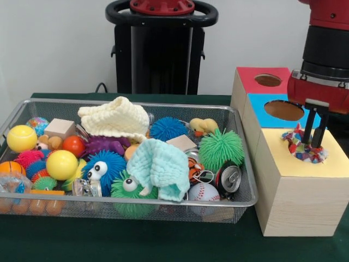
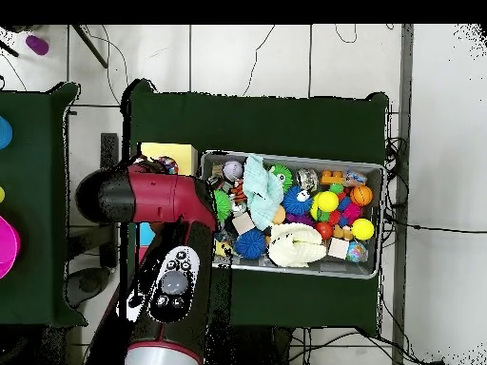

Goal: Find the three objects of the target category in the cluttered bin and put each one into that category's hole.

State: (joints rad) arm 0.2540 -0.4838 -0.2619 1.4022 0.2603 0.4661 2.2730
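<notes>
A knotted toy of red, blue, yellow and white cloth (image 1: 294, 143) lies in the round hole of the yellow-topped wooden box (image 1: 305, 166), spilling over the hole's rim. My gripper (image 1: 315, 143) hangs straight over that hole, its two black fingers (image 1: 308, 128) spread apart with their tips down in the toy. The wire mesh bin (image 1: 54, 101) stands to the left of the boxes, full of toys. I see no other knotted cloth toy in it. In the overhead view the arm covers most of the boxes; the yellow box (image 2: 169, 150) and the bin (image 2: 285, 156) show.
A blue-topped box (image 1: 262, 115) and a red-topped box (image 1: 248, 76), each with a hole, stand behind the yellow one. The bin holds a pale yellow washcloth (image 1: 114, 117), a mint washcloth (image 1: 161, 166), spiky balls, smooth balls, a can (image 1: 228, 178) and a baseball (image 1: 203, 192).
</notes>
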